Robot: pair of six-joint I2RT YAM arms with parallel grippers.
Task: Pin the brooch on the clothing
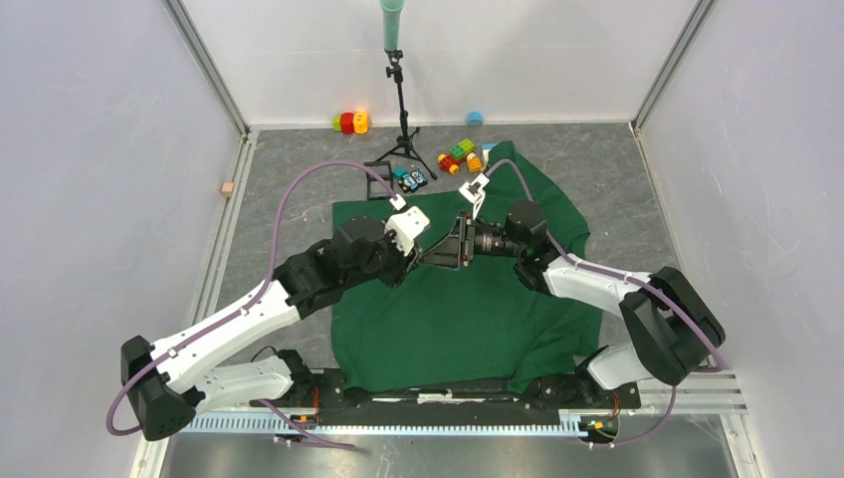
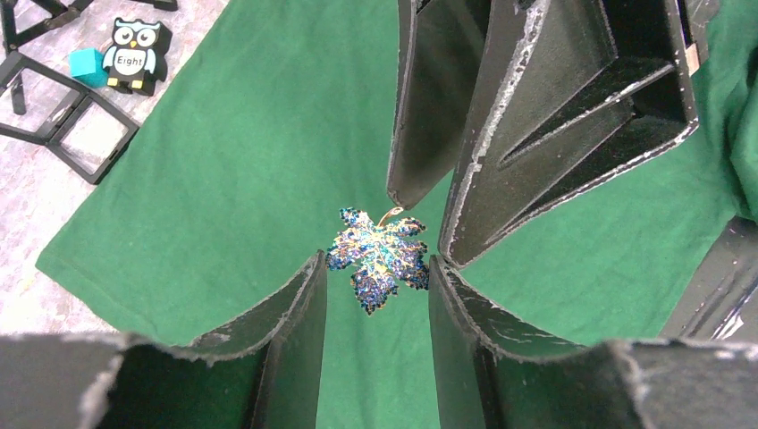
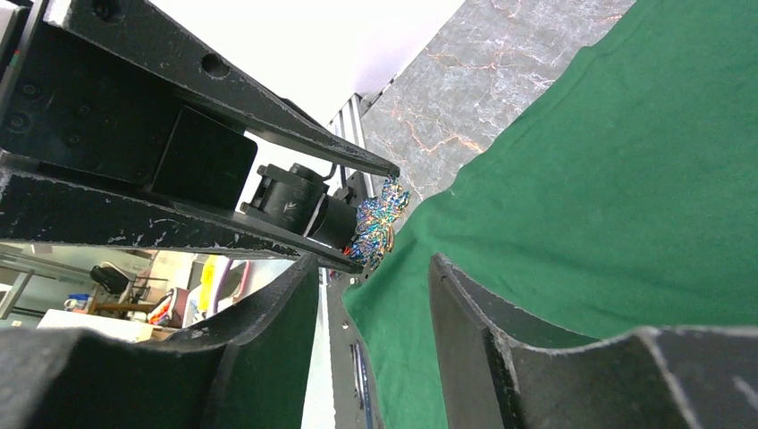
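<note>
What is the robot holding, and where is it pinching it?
The left gripper holds the brooch, a sparkly blue leaf, by its two side edges. The right gripper is open close by, holding nothing.

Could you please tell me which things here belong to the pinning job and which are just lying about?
For the job: the leaf-shaped brooch, the green shirt, the left gripper and the right gripper.

Lying about: the toy blocks, the owl card, the teal cube and the tripod.
</note>
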